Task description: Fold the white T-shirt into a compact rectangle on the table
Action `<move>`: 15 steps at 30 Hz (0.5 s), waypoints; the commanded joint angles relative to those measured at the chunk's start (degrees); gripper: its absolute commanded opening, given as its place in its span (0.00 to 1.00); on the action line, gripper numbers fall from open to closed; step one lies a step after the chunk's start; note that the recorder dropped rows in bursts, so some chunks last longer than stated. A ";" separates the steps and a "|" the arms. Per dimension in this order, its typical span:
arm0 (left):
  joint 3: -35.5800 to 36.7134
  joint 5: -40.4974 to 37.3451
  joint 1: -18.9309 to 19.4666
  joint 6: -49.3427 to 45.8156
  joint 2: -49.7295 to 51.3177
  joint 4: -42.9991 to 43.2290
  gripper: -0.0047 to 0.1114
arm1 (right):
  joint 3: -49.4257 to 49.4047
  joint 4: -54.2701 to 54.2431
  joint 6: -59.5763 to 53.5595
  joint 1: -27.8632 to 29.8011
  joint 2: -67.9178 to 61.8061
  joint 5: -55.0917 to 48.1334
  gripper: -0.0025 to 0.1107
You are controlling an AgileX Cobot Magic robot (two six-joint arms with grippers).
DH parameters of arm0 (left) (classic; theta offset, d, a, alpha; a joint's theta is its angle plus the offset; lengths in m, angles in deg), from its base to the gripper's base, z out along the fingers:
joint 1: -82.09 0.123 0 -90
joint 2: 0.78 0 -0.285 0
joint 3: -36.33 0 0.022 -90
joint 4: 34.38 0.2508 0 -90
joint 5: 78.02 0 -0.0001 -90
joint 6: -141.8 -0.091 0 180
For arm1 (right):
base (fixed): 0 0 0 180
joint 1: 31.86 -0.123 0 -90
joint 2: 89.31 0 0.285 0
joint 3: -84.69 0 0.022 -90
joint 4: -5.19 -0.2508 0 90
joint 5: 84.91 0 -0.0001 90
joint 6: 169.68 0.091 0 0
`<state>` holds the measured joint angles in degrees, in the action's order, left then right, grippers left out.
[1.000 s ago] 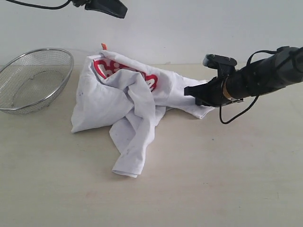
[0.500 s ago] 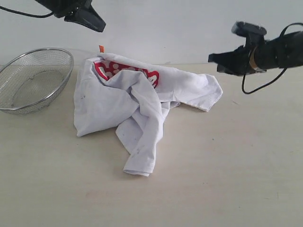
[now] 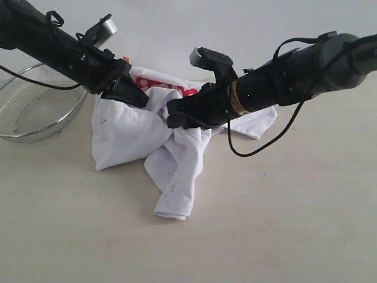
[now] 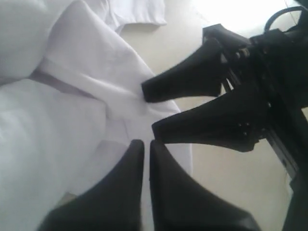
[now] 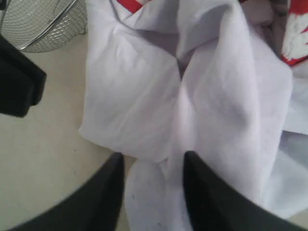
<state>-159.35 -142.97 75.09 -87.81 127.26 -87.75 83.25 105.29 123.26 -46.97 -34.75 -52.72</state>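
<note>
**Black left pincer [image 3: 140,100] pressed together, black right pincer [image 3: 172,116] spread, both at the crumpled white cotton T-shirt [image 3: 123,132]**

Exterior view: the left pincer is seen at the upper left edge of the shirt, its tip held above the cloth. The right pincer is reached across the middle and is held over the centre of the heap, just beside the left one. Its fingers are seen side-on here, so the gap between them cannot be judged. The white T-shirt is bunched in an unfolded heap on the broad pale beige wood-grain table [image 3: 283,224], with one twisted length trailed toward the near edge. A strip of red lettering [image 3: 159,83] is shown at the top of the heap. A round wire-mesh metal basket [image 3: 23,118] is stood on the table to the left, near the shirt but apart from it.

Left wrist view: the left pincer's fingers [image 4: 130,183] are shown side by side with only a thin slit between them, and no cloth is seen in it. They are poised just above white folds. The right pincer [image 4: 149,110] is seen close by, its two fingers parted, with the tips at the cloth.

Right wrist view: the right pincer's fingers [image 5: 108,192] are set clearly apart, with a ridge of white cloth lying beneath the gap. Nothing is pinched. The basket's rim is seen beyond the shirt's edge.
</note>
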 commanded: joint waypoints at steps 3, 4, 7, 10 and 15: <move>1.35 -5.01 -0.25 1.78 -1.28 -1.25 0.08 | -0.46 -0.15 3.02 0.00 0.34 0.06 0.42; 2.16 -5.01 -0.25 1.78 -1.86 -1.25 0.08 | -0.70 -0.15 2.72 0.00 0.22 0.77 0.35; 5.23 -3.91 -0.25 1.78 -3.86 -1.25 0.08 | -1.97 -0.15 0.81 -0.27 0.22 -0.34 0.35; 8.46 -1.82 -0.36 1.78 -5.27 -1.25 0.08 | -3.22 -0.15 0.20 -0.27 0.22 -1.23 0.48; 11.68 5.31 -0.60 3.38 -3.56 -0.76 0.08 | -3.79 -0.15 0.50 -0.35 0.43 3.97 0.44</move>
<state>-149.11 -142.07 74.78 -86.01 122.75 -88.26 79.74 105.17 124.31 -47.23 -34.75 -51.82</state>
